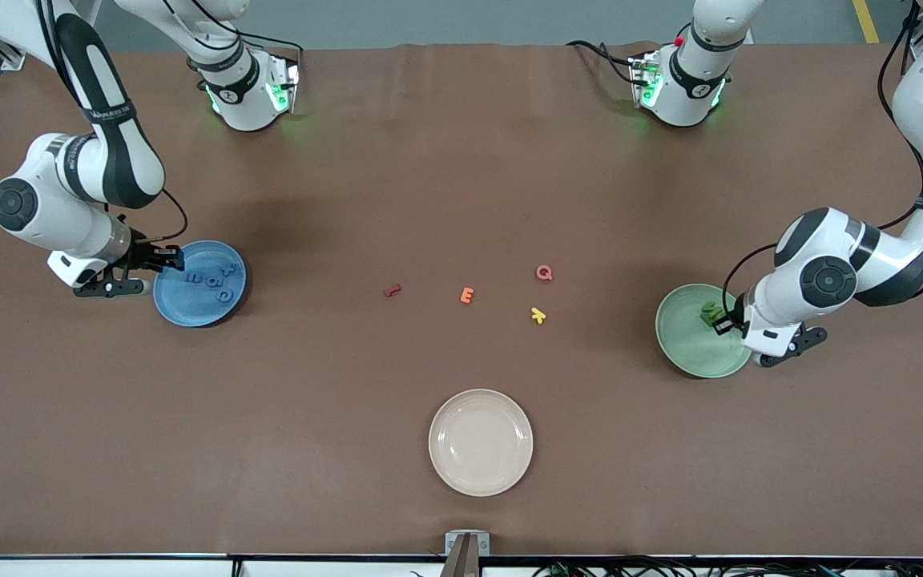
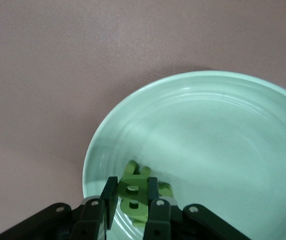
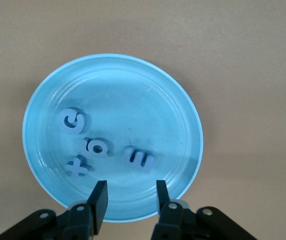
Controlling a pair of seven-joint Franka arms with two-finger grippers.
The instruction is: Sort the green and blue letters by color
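The right arm reaches down from its base toward its own end of the table, elbow bent, wrist tilted low, and the right gripper (image 1: 169, 260) hangs with its fingers (image 3: 98, 199) parted and nothing between them. The left arm bends in from its end, forearm level, wrist turned down. The left gripper (image 1: 719, 320) sits low with its fingers (image 2: 109, 197) clamped on a green letter (image 2: 134, 196).

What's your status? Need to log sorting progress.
Right gripper open, empty, over blue plate holding four blue letters. Left gripper shut on green letter over green plate. Nothing in the way.
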